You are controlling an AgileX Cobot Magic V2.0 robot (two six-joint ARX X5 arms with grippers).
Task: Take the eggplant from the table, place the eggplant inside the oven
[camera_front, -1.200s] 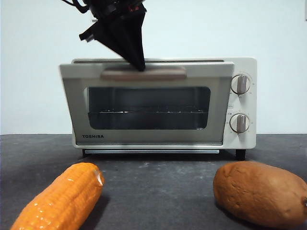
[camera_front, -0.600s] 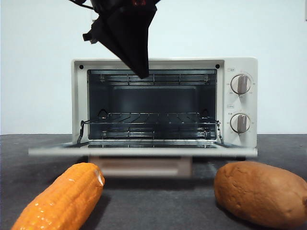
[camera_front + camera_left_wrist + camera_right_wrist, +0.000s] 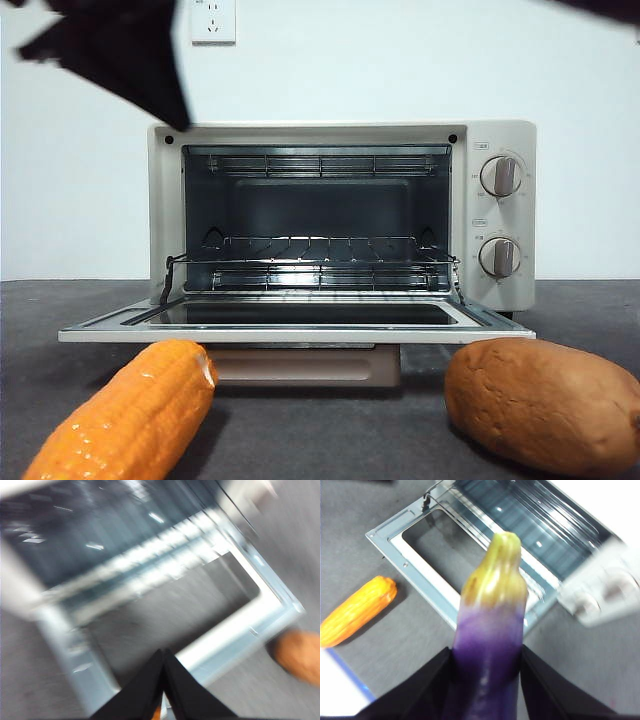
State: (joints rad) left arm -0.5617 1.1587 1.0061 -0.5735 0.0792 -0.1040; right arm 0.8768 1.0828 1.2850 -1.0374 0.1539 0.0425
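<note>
In right gripper: eggplant point(image 3: 490, 645) (stem toward oven point(image 3: 590, 575)) lengthwise.

The front camera sat low, near tabletop height, and faced the open cream-white boxy toaster oven point(image 3: 500, 215) straight on, with the orange corn cob point(image 3: 125, 415) close before it. Both wrist cameras looked steeply down from above; the left one was blurred. All three views shared the oven's lowered glass door point(image 3: 300, 318), and the right wrist view also caught the corn cob
</note>
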